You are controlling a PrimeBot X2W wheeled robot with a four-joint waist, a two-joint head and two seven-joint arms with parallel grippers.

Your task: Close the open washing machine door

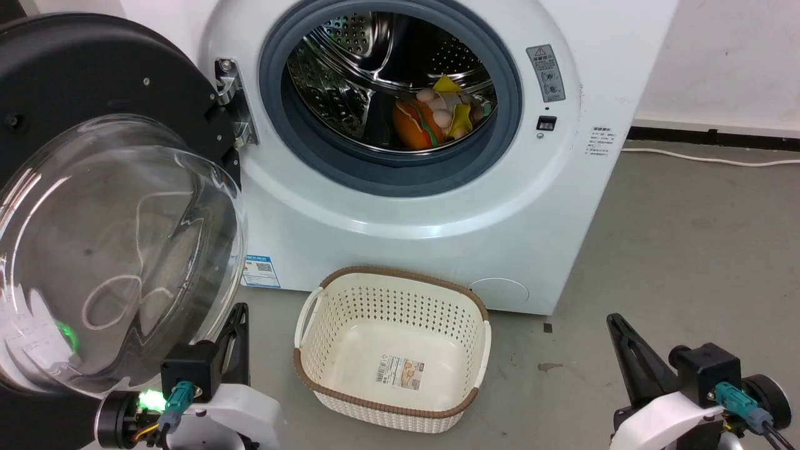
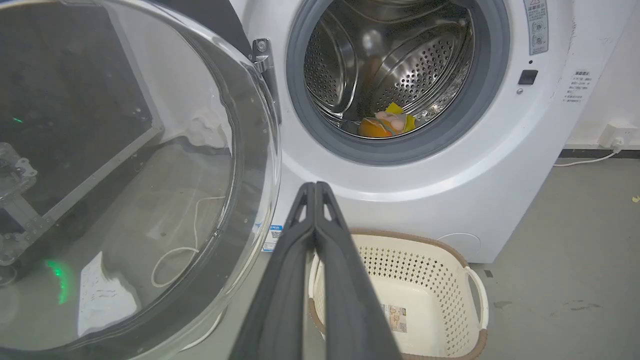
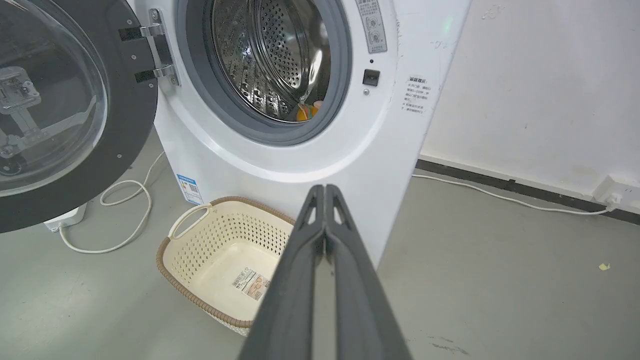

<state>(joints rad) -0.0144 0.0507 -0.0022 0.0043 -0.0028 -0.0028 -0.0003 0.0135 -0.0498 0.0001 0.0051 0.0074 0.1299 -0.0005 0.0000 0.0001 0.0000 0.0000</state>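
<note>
The left gripper (image 2: 315, 186) and right gripper (image 3: 325, 187) are pinched shut, empty; the open door (image 2: 150, 175) stands just left of the left one.

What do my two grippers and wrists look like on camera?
The left gripper and right gripper look alike. Each has two long, dark grey tapering fingers with slim triangular cut-outs near the tips, on a black boxy block. Behind it sits a white curved wrist shell with a teal plug and thin wires. A green light glows by the left plug.
</note>
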